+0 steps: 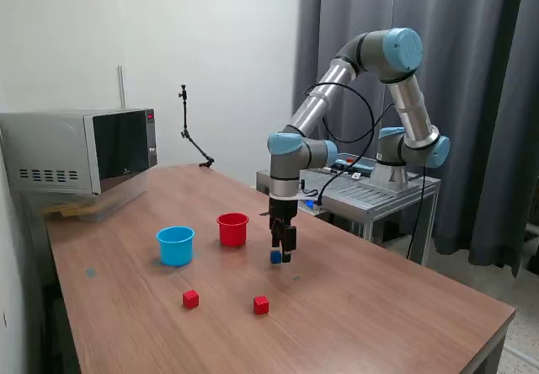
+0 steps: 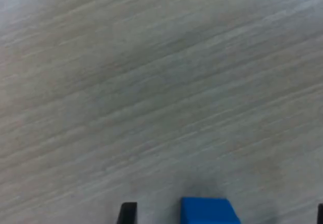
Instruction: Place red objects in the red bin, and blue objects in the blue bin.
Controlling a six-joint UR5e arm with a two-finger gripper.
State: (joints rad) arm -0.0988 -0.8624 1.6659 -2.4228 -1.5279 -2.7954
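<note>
A small dark blue cube (image 1: pixel 275 257) sits low at the wooden table (image 1: pixel 379 307), just to the exterior view's right of the red cup (image 1: pixel 232 229). My gripper (image 1: pixel 282 256) points straight down over it. The wrist view shows this blue cube (image 2: pixel 209 211) between the two fingers of the gripper (image 2: pixel 223 218), with a gap on each side, so the jaws stand open. The light-blue cup (image 1: pixel 175 245) stands beside the red cup, toward the exterior view's left. Two red cubes (image 1: pixel 191 299) (image 1: pixel 261 305) lie nearer the table's front.
A microwave (image 1: pixel 80 151) stands at the table's back on the exterior view's left. A thin black stand (image 1: pixel 189 130) rises at the far edge. The arm's base rests on a metal cart (image 1: pixel 370 193) beyond the table, with dark curtains behind.
</note>
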